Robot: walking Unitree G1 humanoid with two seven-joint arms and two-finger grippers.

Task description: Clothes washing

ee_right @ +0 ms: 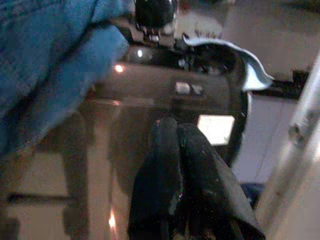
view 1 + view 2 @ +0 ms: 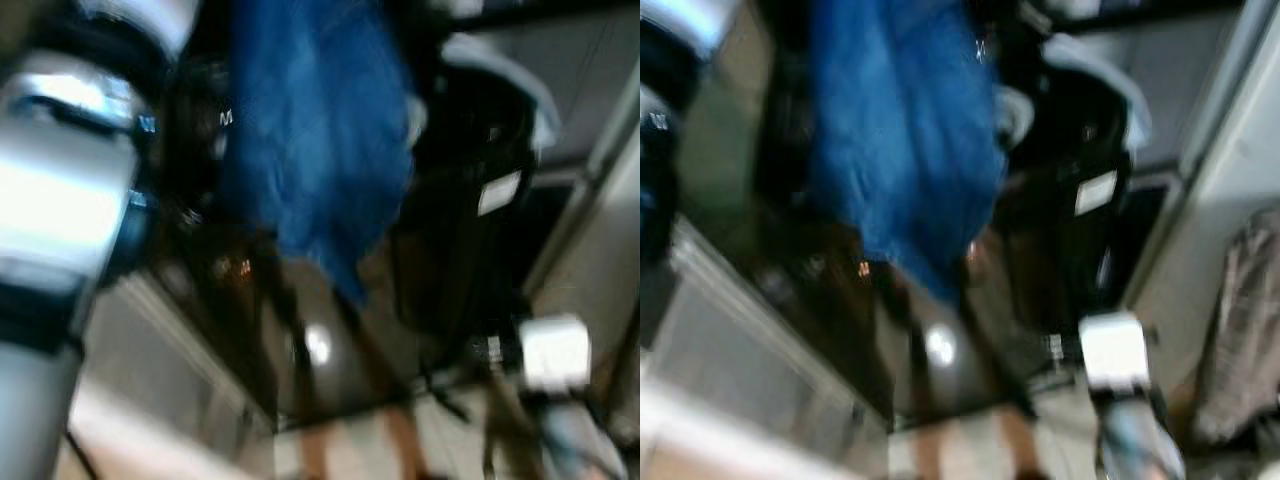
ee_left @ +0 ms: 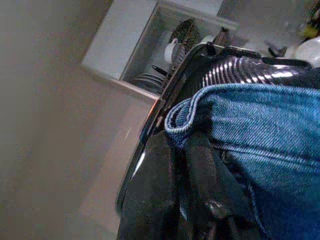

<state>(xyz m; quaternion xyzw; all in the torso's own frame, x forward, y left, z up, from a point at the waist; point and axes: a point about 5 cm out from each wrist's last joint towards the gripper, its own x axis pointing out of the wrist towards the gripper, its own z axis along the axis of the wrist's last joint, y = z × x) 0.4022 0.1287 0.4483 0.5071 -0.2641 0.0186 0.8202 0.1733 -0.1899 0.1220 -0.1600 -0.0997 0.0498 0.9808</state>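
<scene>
Hanging long-axis-down in the blurred head views, the blue jeans [image 2: 315,150] drape from the top of the picture toward a dark glossy appliance [image 2: 330,350] below, their lower tip trailing to the robot's right of centre. In the left wrist view the left gripper [image 3: 192,170] has its two black fingers pressed together on the denim's folded hem [image 3: 187,110], so the garment appears to be carried by that arm, and the cloth runs away from the fingers across a black ribbed part of the machine [image 3: 240,70]. A dish rack with plates [image 3: 160,60] sits beyond it.

The right gripper [image 1: 182,165] has its fingers closed against each other with nothing between them; the jeans lie up and to one side of it in its wrist view, apart from the fingertips, above the shiny dark panel [image 1: 160,90] and a white label [image 1: 216,129].

So the left arm is the one in contact, and the right is merely near. My reading is that the jeans' free end must be guided down toward the washer's opening, though where that opening lies cannot be made out through the blur.
</scene>
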